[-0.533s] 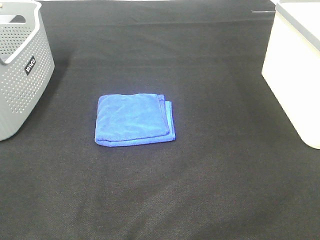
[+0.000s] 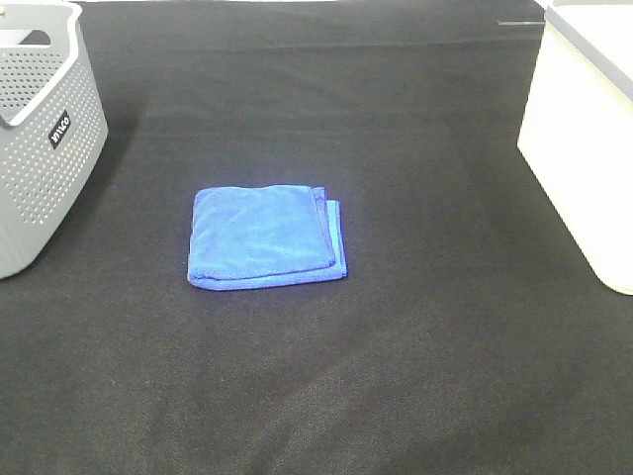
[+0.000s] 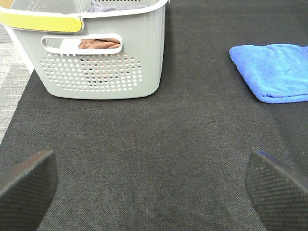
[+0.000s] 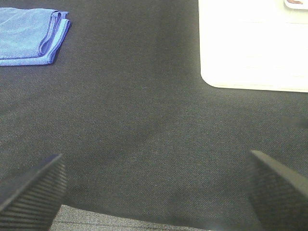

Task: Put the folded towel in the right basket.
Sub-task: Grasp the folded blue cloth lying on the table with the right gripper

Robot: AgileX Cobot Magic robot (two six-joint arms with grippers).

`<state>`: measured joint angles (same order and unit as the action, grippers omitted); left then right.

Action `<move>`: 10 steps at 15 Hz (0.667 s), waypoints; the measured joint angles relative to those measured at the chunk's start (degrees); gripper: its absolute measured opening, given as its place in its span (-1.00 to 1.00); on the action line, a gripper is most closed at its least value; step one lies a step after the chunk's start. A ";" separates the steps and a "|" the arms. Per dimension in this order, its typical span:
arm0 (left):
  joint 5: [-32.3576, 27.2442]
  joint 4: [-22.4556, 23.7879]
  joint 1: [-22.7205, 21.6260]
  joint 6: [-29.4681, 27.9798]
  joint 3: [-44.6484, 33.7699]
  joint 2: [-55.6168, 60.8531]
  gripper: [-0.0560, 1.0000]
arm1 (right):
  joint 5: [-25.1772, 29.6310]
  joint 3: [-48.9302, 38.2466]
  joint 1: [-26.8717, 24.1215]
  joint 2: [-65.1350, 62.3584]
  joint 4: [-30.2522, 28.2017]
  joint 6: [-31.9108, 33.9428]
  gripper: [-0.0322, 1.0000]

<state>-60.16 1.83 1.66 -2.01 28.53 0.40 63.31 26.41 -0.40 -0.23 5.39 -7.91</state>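
The folded blue towel (image 2: 265, 237) lies flat on the black mat, a little left of the middle. It also shows in the left wrist view (image 3: 274, 72) and in the right wrist view (image 4: 31, 42). The right basket (image 2: 588, 139) is white and stands at the right edge; its side shows in the right wrist view (image 4: 252, 48). Neither gripper shows in the high view. My left gripper (image 3: 151, 190) is open and empty over bare mat, well short of the towel. My right gripper (image 4: 154, 190) is open and empty over bare mat near the table's front edge.
A grey perforated basket (image 2: 40, 129) stands at the left edge; the left wrist view (image 3: 96, 48) shows cloth inside it. The black mat (image 2: 396, 346) covers the table. Its front edge shows in the right wrist view (image 4: 120, 222).
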 joint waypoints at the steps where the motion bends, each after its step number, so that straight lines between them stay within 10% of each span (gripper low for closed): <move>1: 0.00 0.00 0.00 0.00 0.00 0.00 0.97 | 0.00 0.00 0.00 0.00 0.00 0.00 0.94; 10: 0.00 0.00 0.00 0.00 0.00 0.00 0.97 | 0.00 0.00 0.00 0.00 0.00 0.00 0.94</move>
<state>-60.16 1.83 1.66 -2.01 28.53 0.40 63.31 26.41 -0.40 -0.23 5.39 -7.91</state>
